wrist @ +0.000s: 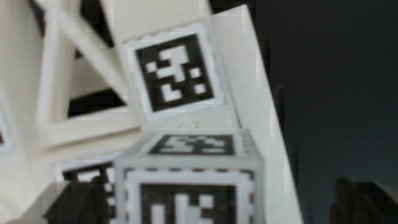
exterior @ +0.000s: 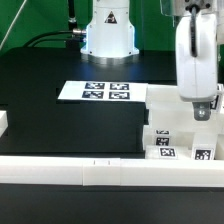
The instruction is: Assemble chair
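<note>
The Panda arm's gripper (exterior: 203, 110) is hovering over glossy white tagged chair parts (exterior: 180, 135) clustered on the black table (exterior: 50, 75) at the exterior view's right; its jaws are open. The flat white marker board (exterior: 105, 91) is lying nearby, with a long white border rail (exterior: 90, 169) running in front.

Bright even light, soft low-resolution frames (wrist view blurrier)

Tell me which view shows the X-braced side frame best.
The wrist view: the X-braced side frame fills its left part, braces and tags blurry. The exterior view shows only tagged white chair parts under the gripper, no braces discernible.
</note>
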{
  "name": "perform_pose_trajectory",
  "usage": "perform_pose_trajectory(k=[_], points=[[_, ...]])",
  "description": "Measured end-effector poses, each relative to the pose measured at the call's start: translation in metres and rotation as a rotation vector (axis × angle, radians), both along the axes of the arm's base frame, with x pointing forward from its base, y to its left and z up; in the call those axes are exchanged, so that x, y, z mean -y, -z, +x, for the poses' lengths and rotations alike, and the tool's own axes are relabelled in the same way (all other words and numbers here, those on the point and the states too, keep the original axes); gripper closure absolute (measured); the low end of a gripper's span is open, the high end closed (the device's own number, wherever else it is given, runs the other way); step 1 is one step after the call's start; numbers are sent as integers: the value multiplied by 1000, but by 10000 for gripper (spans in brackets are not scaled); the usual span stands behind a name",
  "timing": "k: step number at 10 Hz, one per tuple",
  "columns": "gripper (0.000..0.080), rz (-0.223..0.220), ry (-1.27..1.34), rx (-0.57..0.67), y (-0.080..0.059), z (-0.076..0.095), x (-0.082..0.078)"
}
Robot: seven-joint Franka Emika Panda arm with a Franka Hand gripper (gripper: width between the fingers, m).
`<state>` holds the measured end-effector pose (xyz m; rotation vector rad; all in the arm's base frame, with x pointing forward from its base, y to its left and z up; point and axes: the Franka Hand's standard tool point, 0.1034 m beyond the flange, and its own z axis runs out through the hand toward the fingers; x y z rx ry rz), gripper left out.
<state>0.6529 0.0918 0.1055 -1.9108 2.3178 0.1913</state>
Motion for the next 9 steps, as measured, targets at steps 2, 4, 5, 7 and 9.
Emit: perform_pose_trajectory(k=[2,4,5,7,9], points=[[154,-2,-136,29,-2,2,-1],[150,-5,-390,77,-8,6,-2],[150,-7,-454,90,-8,7,-2],[150,-11,-614,118,-7,6,-2],[150,-2,-831,99,-8,2,-3]])
